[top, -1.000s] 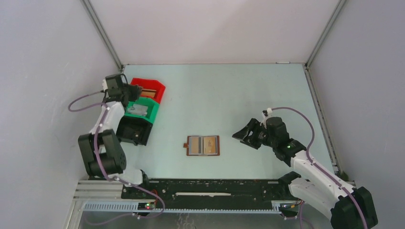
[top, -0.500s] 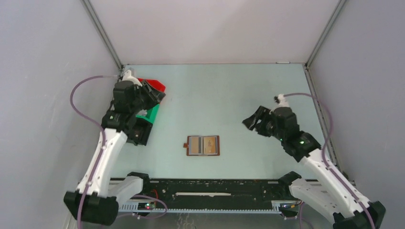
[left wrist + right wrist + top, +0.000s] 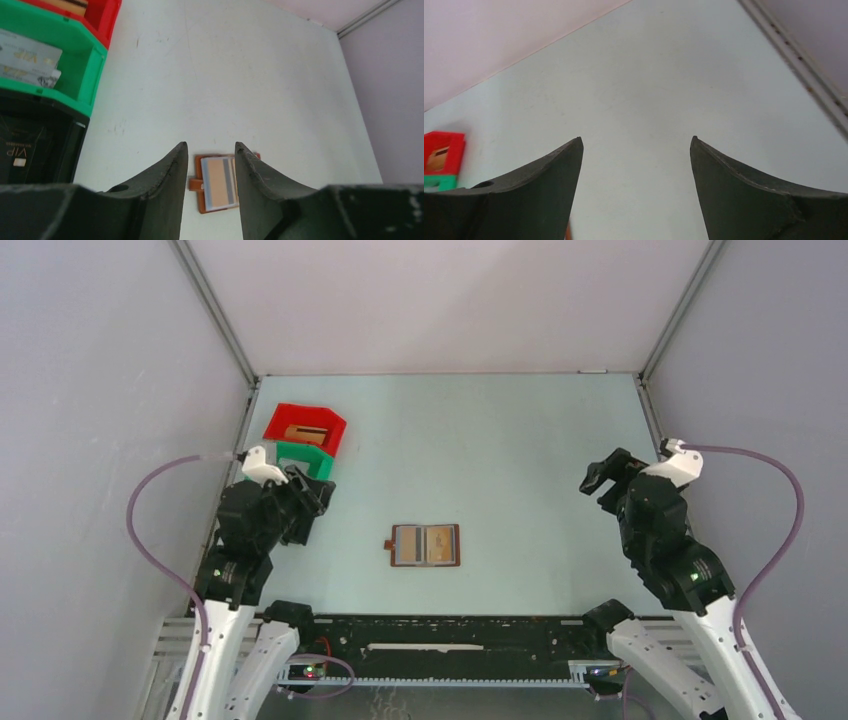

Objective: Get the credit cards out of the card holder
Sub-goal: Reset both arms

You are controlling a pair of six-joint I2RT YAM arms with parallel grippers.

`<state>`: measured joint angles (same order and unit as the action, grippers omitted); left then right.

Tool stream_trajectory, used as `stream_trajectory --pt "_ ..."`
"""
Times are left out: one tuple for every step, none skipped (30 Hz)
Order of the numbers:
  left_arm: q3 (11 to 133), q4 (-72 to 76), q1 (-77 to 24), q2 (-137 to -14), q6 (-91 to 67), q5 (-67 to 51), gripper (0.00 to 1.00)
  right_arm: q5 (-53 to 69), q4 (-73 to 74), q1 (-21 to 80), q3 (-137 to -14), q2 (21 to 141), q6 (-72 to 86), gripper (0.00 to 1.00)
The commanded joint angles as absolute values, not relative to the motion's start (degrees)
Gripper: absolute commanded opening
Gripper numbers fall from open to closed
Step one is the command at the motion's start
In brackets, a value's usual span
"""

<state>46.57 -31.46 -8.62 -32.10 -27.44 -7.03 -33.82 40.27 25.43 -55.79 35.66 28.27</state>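
The brown card holder (image 3: 426,546) lies open and flat at the table's middle front, with its strap tab to the left. Cards sit in its pockets. A tan card with a grey stripe (image 3: 220,182) fills the left panel in the left wrist view. My left gripper (image 3: 312,496) hovers left of the holder. It is open and empty, and the holder (image 3: 206,205) shows between its fingers (image 3: 210,146). My right gripper (image 3: 602,476) is far right of the holder. It is wide open and empty (image 3: 636,138).
A red bin (image 3: 305,427) and a green bin (image 3: 303,458) stand at the left edge. The green bin (image 3: 50,85) holds grey cards. A black bin (image 3: 35,150) sits nearer, under my left arm. Walls close in the table at left, back and right.
My left gripper has swung from over the bins back toward the near side and now faces the card holder. My right gripper has pulled away to the right and back. The card holder has not moved.
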Motion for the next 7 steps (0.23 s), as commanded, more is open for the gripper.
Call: stream_trajectory --pt "42.49 -29.29 -8.88 -30.56 -27.23 -6.27 0.44 -40.6 42.0 24.7 -54.65 34.77 26.8 0.87" --pt "42.13 -28.93 -8.88 -30.36 -27.31 -6.35 0.42 -40.4 42.27 24.65 -54.4 34.58 27.47 0.87" --pt "41.97 -28.49 -8.88 -30.11 -27.02 -6.36 0.41 -40.38 42.67 24.67 -54.26 34.48 28.01 0.87" --pt "42.0 -28.35 -8.88 -30.09 -26.93 -6.16 0.4 -40.32 43.08 24.64 -54.05 34.38 28.58 0.88" --pt "42.19 -28.35 -8.89 -30.08 -26.93 -5.5 0.4 -40.21 43.55 24.61 -54.03 34.36 29.02 0.87" --pt "42.64 -28.65 -8.83 -30.15 -27.15 -4.47 0.4 -40.18 43.85 24.58 -54.01 34.27 29.46 0.87" --pt "43.32 -29.07 -8.87 -30.28 -27.38 -3.31 0.41 -40.22 44.09 24.54 -53.95 34.14 29.77 0.88"
